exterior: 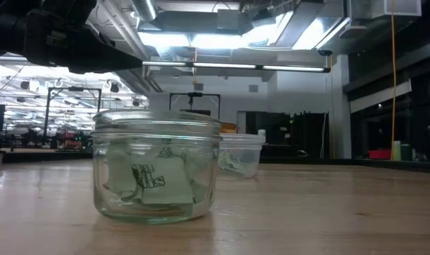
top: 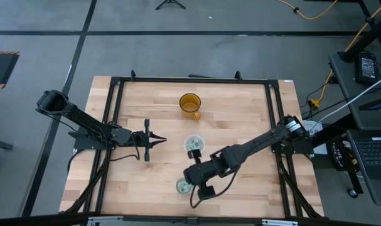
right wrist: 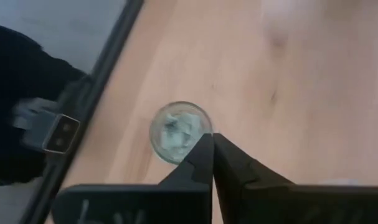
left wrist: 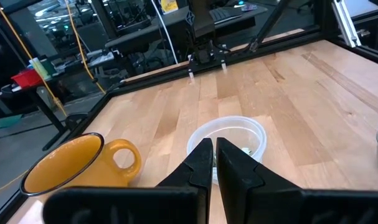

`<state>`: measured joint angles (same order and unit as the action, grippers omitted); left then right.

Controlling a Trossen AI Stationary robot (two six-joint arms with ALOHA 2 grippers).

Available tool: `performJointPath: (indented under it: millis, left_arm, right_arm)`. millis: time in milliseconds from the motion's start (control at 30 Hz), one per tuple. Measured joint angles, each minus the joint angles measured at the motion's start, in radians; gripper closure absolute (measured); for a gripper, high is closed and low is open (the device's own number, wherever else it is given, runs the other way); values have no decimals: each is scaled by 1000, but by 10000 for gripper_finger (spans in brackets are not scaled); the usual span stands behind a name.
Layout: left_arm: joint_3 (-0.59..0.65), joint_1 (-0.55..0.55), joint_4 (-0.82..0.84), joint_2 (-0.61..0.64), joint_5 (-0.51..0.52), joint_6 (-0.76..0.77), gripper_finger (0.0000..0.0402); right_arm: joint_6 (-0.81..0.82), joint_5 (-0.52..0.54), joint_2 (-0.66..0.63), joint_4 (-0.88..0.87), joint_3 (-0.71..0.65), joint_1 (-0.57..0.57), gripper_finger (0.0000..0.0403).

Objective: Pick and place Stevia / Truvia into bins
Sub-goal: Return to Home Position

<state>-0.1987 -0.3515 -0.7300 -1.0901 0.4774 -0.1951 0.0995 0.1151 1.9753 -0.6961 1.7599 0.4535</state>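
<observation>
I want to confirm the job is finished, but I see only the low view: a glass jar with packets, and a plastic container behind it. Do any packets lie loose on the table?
Observer: None that the high view shows on the wooden table. The packets show only in the glass jar and the plastic container.
Operator: Where are the grippers?
Observer: The right gripper hangs shut high above the jar. The left gripper, also shut, points at the plastic container from beside it.
Operator: Is anything else there?
Observer: An orange mug stands beyond the plastic container.
</observation>
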Motion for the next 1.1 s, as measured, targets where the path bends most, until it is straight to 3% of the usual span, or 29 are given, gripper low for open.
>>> performJointPath:
  millis: [200, 500, 667, 1100]
  left_arm:
    - [0, 0, 0, 0, -1, 1, 384]
    - [0, 0, -1, 0, -88, 101, 384]
    - [0, 0, 0, 0, -89, 130, 384]
    - [0, 0, 23, -3, -83, 165, 384]
  right_arm:
    - [3, 51, -11, -31, -16, 16, 399]
    - [23, 52, -14, 238, -236, 15, 399]
    - [16, 52, -95, 361, -352, 16, 401]
    - [16, 82, -435, 999, -989, 8, 401]
